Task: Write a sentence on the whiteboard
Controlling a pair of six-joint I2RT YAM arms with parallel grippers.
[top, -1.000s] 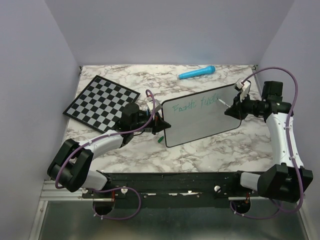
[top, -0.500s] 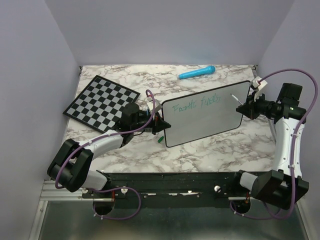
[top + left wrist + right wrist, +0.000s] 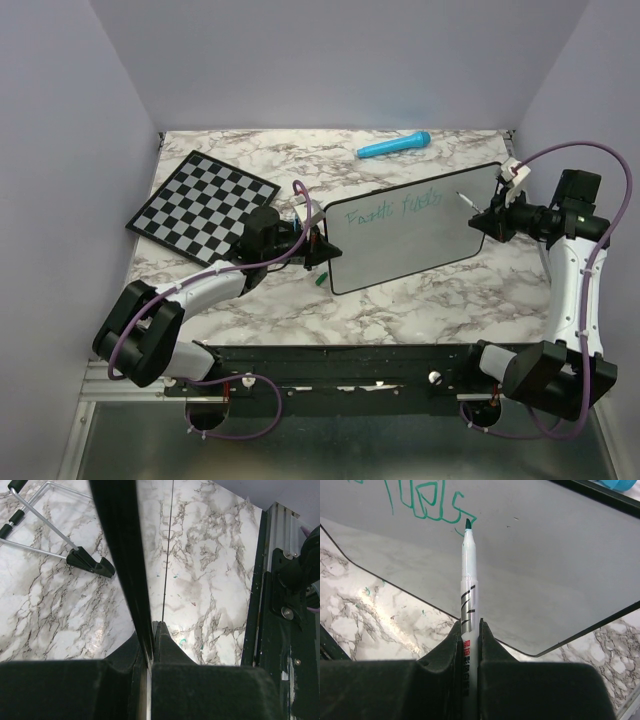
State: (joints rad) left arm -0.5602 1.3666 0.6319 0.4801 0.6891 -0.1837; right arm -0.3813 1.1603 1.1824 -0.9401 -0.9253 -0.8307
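Rightward went the right fingers (image 3: 442,652) pinching one marker (image 3: 468,580); left fingers (image 3: 167,650) clamp one whiteboard (image 3: 400,245).

From above, the words (image 3: 388,209) are too small to read. The right wrist view cuts them off. The back end of the pen (image 3: 468,580) hides between the fingers (image 3: 432,687).

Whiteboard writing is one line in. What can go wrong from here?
1. The left fingers clamp the whiteboard by its left edge only; marker pressure far from that grip may swing it.
2. The right fingers hold the marker low on its barrel, so it might tilt and break strokes.
3. Moving down for a second line may smear the sentence.
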